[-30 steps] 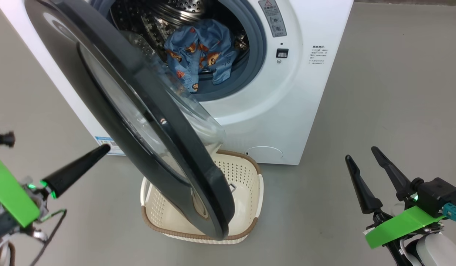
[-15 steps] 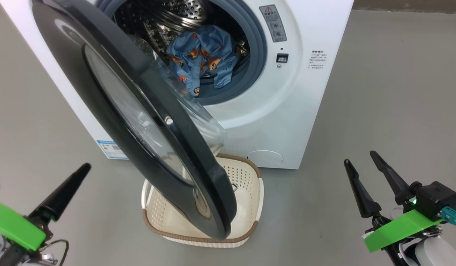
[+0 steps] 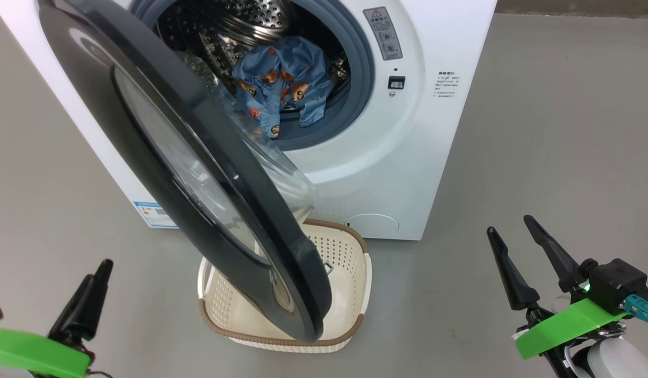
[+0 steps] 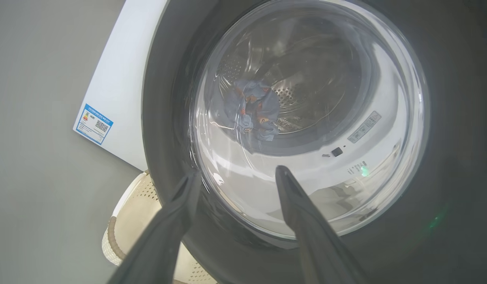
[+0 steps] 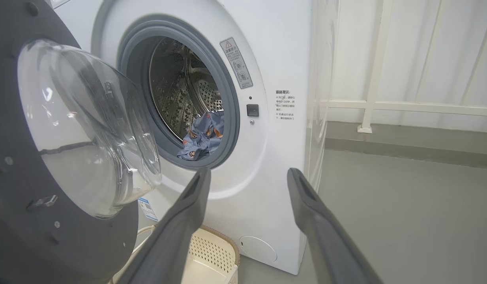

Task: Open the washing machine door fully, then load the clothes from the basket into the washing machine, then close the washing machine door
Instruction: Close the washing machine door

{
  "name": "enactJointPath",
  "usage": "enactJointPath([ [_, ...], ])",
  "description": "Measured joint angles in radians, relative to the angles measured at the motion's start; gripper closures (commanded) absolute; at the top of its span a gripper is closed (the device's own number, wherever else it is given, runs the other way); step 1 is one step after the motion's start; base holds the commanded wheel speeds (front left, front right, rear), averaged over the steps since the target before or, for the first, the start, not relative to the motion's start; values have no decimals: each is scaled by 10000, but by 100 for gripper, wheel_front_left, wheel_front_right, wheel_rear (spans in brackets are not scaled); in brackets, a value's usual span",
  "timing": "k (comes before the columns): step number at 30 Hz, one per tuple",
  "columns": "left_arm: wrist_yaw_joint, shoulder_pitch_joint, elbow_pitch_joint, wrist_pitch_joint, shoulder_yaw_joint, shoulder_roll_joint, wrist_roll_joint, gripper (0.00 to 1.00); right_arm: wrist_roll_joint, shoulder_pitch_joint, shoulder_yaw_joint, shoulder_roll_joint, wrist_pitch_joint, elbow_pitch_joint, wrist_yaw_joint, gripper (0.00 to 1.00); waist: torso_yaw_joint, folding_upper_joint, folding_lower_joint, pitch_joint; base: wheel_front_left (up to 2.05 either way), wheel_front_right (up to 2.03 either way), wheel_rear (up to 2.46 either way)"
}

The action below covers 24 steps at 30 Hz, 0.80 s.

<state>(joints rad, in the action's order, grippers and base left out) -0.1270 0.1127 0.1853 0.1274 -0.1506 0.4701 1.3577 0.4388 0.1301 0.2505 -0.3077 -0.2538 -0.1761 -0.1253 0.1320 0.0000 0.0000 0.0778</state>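
— Where's the washing machine door (image 3: 198,173)?
— Ajar at ten o'clock, its lower edge above the basket (image 3: 350,252) at six. The clothes (image 3: 284,84), a blue printed piece, lie inside the washing machine (image 3: 387,157) at twelve.
— The tools?
— Left tool (image 4: 236,173) at eight, right tool (image 3: 510,224) at four; both released, grasping nothing.

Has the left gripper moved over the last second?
Yes. In the head view the left gripper has pulled back down and to the left, away from the blue label it was beside.
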Motion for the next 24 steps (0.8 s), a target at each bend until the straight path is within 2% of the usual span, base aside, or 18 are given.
enactJointPath([
  [6, -2, -157, 401, -2013, -943, 180, -635, 0, 0, -56, -35, 4, 0, 2, 0, 0, -73, 0, 0, -23, 0, 0, 0],
  [9, -4, -156, 686, -3110, -1565, 393, -1379, 0, 0, -157, -69, 4, 0, 0, 0, 0, -110, 0, 0, -27, 0, 0, 0],
  [13, -13, -143, 1110, -3741, -1971, 522, -2353, 0, 0, -179, -104, 6, 0, -4, 0, 0, -173, 0, 0, -64, 0, 0, 0],
  [15, -15, -123, 1214, -3754, -1862, 500, -3007, 0, 0, -184, -163, 6, 0, -4, 0, 0, -211, 0, 0, -101, 0, 0, 0],
  [20, -17, -153, 999, -3785, -708, 77, -4905, 0, 0, -245, -268, 8, 0, -2, 0, 0, -335, 0, 1, -195, 0, 0, 0],
  [24, -40, -481, 694, -3785, -178, -268, -6339, 0, 0, -512, -278, 12, 0, -12, 0, 0, -489, 0, 0, -316, 0, 0, 0],
])
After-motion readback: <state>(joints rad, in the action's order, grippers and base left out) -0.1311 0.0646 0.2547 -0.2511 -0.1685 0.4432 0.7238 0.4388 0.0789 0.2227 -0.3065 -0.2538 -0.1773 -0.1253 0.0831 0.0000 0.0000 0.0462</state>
